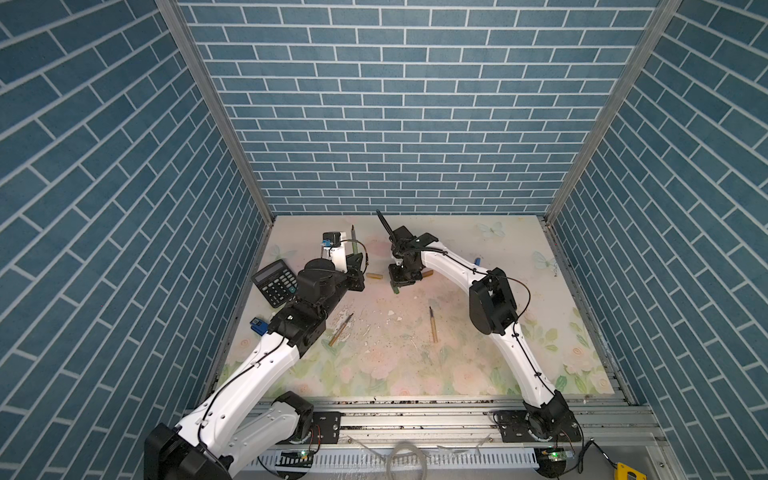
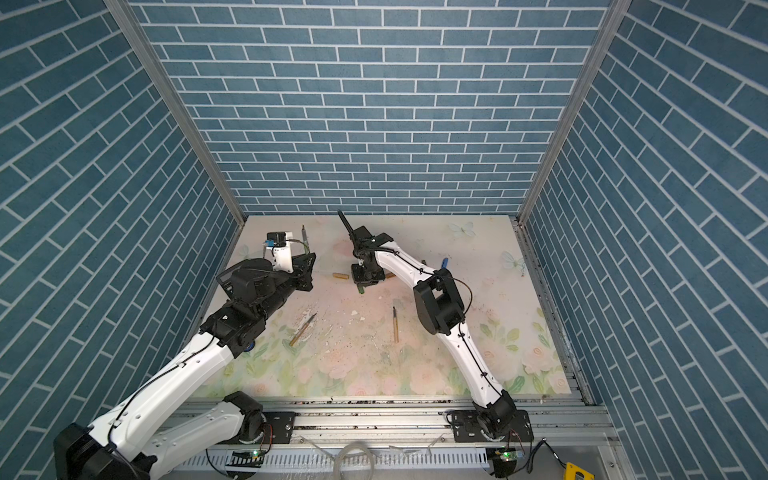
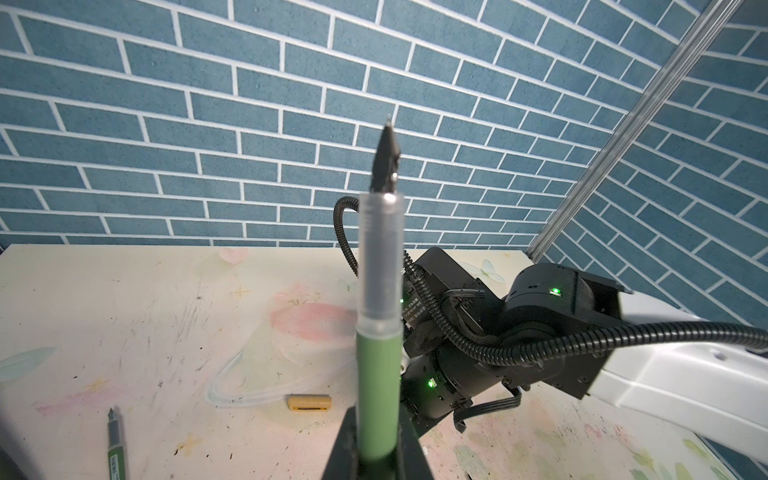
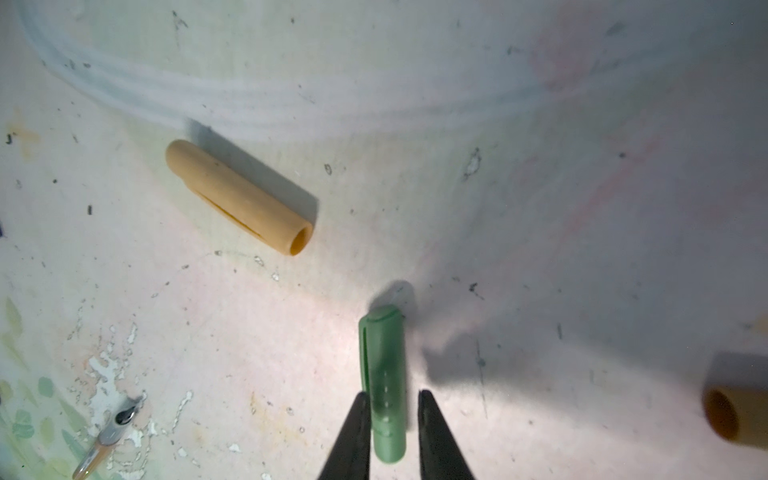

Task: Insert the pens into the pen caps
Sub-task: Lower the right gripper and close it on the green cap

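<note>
- The left gripper (image 3: 377, 451) has its jaws clamped on the lower barrel of the green pen (image 3: 379, 374). The pen stands upright with its dark pointed tip on top and a clear sleeve just under the tip.
- In both top views this held pen is up off the surface (image 1: 457, 374), to the left of the tan-gold cap (image 1: 374, 276).
- The tan-gold cap lies on its side on the surface, between the two grippers and touching neither.
- The right gripper (image 4: 393, 395) points down at the surface just right of the tan-gold cap, with its jaws a little apart.
- The green cap (image 4: 384, 374) lies lengthwise between those jaws. One finger is against its side, and a sliver of gap shows at the other finger.
- An orange-brown cap (image 4: 735, 411) lies farther right of the tan-gold cap, past the right gripper, with its open mouth showing.
- Two tan-gold pens lie flat nearer the front edge than the tan-gold cap. The left tan pen (image 1: 340, 330) is on a slant, and the right tan pen (image 1: 432, 326) is nearly straight, dark tip pointing away.
- A blue pen (image 1: 478, 261) lies well right of the tan-gold cap, partly hidden by the right arm.
- A calculator (image 1: 276, 282) sits well left of the tan-gold cap.
</note>
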Action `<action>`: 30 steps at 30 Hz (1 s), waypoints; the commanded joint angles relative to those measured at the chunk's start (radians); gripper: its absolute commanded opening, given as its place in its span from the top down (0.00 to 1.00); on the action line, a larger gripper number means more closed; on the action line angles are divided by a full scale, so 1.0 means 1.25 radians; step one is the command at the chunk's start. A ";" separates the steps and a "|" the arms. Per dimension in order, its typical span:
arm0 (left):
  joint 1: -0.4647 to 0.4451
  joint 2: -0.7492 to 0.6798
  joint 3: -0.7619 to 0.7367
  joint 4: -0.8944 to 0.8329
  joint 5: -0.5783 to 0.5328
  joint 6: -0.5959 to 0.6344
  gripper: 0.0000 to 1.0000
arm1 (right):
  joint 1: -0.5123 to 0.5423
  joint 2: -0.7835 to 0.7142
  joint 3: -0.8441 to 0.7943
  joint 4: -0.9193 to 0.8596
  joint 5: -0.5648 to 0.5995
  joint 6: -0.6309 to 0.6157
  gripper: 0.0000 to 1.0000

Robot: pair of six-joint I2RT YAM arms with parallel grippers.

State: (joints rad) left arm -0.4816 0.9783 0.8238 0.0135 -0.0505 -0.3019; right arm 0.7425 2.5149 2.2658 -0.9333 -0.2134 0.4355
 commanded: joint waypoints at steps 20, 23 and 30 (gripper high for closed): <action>0.007 0.003 0.006 0.007 0.004 0.011 1.00 | 0.047 0.049 0.038 -0.021 0.096 -0.020 0.84; 0.007 0.003 0.006 0.008 0.004 0.012 1.00 | 0.047 -0.005 -0.019 0.038 0.096 -0.005 0.85; 0.009 -0.002 0.004 0.009 0.002 0.017 1.00 | 0.041 -0.130 -0.150 0.169 0.087 0.026 0.86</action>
State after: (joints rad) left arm -0.4793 0.9783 0.8238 0.0135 -0.0502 -0.2974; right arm 0.7967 2.4512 2.1258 -0.7952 -0.1181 0.4271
